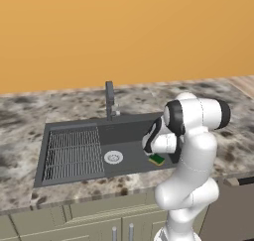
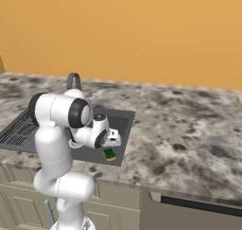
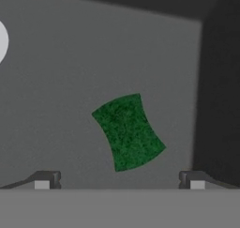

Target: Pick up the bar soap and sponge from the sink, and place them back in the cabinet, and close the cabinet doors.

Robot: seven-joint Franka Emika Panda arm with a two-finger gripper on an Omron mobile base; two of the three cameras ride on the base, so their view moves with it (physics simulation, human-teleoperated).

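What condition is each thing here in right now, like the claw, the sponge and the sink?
gripper: open, jaws spread wide above the sponge, holding nothing.
sponge: lying flat on the sink floor, green face up, not gripped.
sink: dry as far as the pictures show, sponge near its right end.
faucet: no water seen running.
draining rack: sits at the sink's left end, nothing on it.
drain: uncovered.
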